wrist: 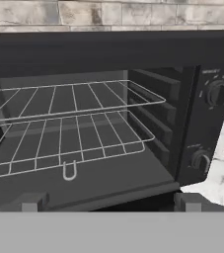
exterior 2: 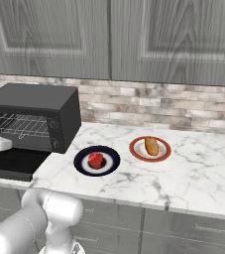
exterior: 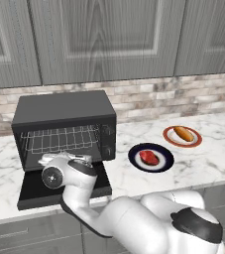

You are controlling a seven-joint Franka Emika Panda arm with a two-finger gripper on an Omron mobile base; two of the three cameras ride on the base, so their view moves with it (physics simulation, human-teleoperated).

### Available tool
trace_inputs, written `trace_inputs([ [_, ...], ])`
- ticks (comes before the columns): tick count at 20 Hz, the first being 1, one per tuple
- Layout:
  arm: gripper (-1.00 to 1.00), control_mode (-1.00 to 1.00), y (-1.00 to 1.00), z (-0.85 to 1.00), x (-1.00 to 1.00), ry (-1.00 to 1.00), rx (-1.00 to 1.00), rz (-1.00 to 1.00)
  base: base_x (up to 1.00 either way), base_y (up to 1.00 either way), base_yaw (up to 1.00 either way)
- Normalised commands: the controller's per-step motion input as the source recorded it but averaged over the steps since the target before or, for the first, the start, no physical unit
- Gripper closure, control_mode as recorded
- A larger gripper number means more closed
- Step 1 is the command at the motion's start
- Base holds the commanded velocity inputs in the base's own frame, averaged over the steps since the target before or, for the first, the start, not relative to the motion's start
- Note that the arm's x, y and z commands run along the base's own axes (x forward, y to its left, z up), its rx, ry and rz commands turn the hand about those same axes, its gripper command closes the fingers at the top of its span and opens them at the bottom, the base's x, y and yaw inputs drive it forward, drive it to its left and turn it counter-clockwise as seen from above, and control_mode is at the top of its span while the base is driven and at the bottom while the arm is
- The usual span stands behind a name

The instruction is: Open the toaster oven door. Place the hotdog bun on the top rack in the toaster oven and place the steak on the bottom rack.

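Observation:
The black toaster oven (exterior: 64,110) (exterior 2: 36,102) stands on the counter with its door (exterior: 32,192) (exterior 2: 11,163) folded down flat. Inside it are a top wire rack (wrist: 69,98) and a bottom wire rack (wrist: 71,142), both bare. My gripper (wrist: 109,202) hangs just above the lowered door and faces the cavity. It is open, its fingertips (wrist: 32,201) set wide apart with nothing between them. The hotdog bun (exterior: 184,133) (exterior 2: 151,146) lies on an orange-rimmed plate (exterior: 197,141). The red steak (exterior: 149,158) (exterior 2: 95,160) lies on a dark blue plate (exterior: 166,159), right of the oven.
The marble counter (exterior: 208,163) (exterior 2: 198,168) runs right of the plates. A brick backsplash (exterior 2: 158,106) and grey wall cabinets (exterior 2: 173,34) rise behind. Two control knobs (wrist: 217,93) sit on the oven's right panel. My arm's elbow (exterior: 134,218) bulks in front of the counter edge.

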Motion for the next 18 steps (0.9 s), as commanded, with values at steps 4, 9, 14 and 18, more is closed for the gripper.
trace_inputs([
  [4,-1.0,-1.0,0.03,0.05,0.17,0.0,-0.01,-0.02,0.0,0.0,0.0],
  [9,-1.0,-1.0,0.0,0.02,0.39,-0.02,-0.01,-0.02,0.0,0.0,0.0],
  [14,-1.0,-1.0,0.02,-0.08,0.29,-0.2,-0.06,0.0,0.0,0.0,0.0],
  [18,-1.0,-1.0,0.01,-0.11,0.14,-0.25,-0.09,0.0,0.0,0.0,0.0],
])
